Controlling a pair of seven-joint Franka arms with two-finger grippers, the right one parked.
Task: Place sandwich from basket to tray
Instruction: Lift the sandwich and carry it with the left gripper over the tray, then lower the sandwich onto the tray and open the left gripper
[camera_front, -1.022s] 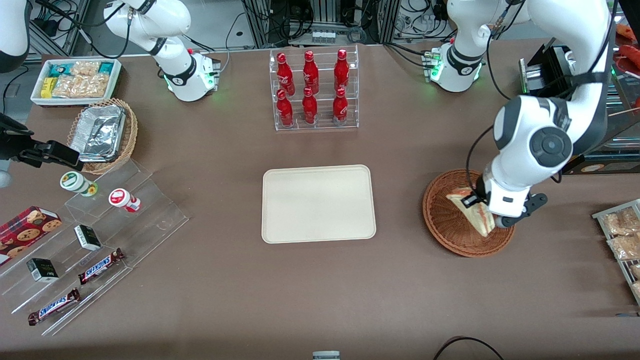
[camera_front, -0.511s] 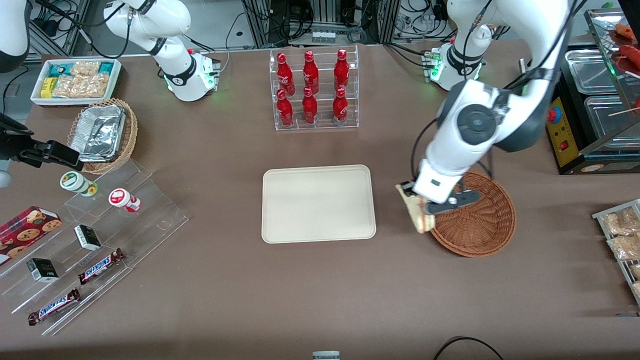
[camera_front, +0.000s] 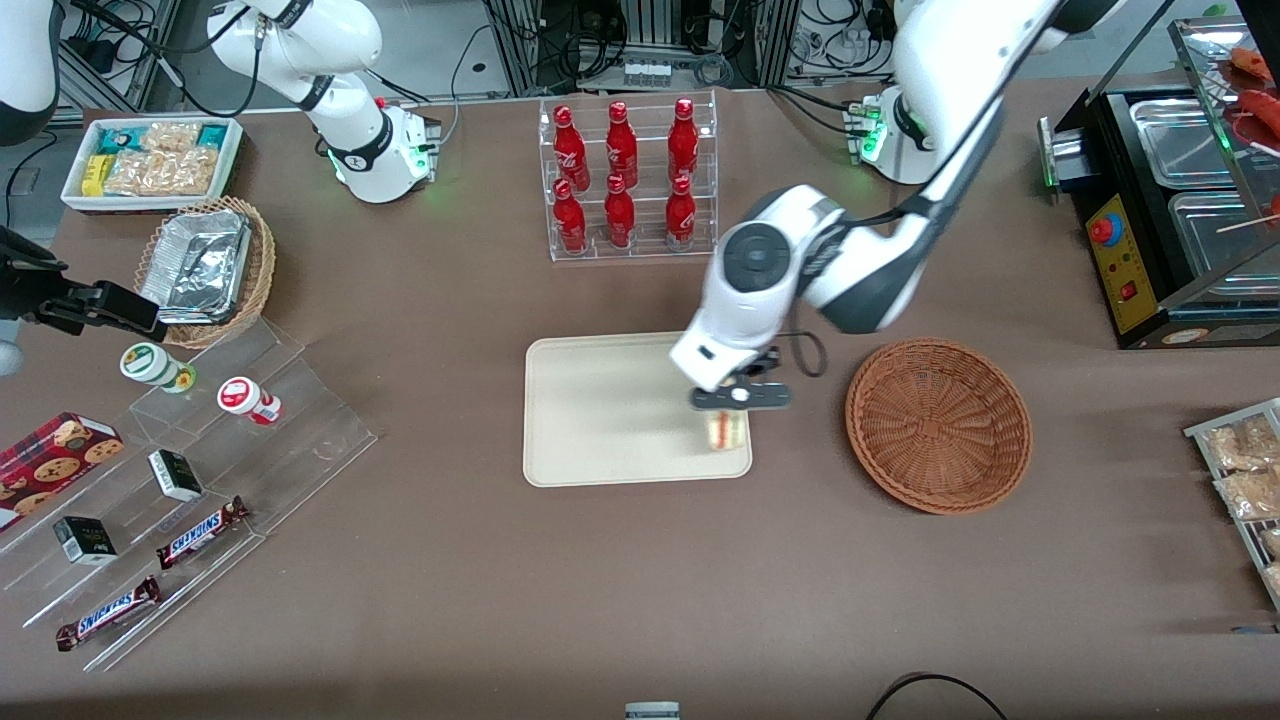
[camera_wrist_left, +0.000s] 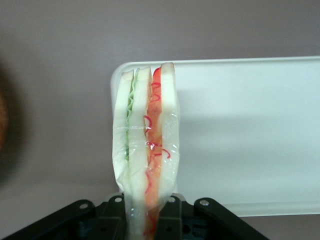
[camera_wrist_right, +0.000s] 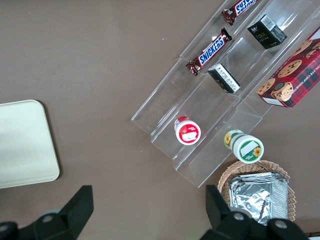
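Even overhead light, soft shadows on the brown table (camera_front: 400, 600).

The gripper (camera_front: 738, 398), over the tray (camera_front: 600, 410) with the sandwich (camera_wrist_left: 145, 150), casts only a faint shadow; the wrist close-up looks pale and soft; bottles (camera_front: 620, 180) show small glints.

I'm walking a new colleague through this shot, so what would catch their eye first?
First the gripper shut on the sandwich, holding it over the tray at its end nearest the basket. Next, that round basket sits empty beside the tray. Then the red bottles, farther from the camera.
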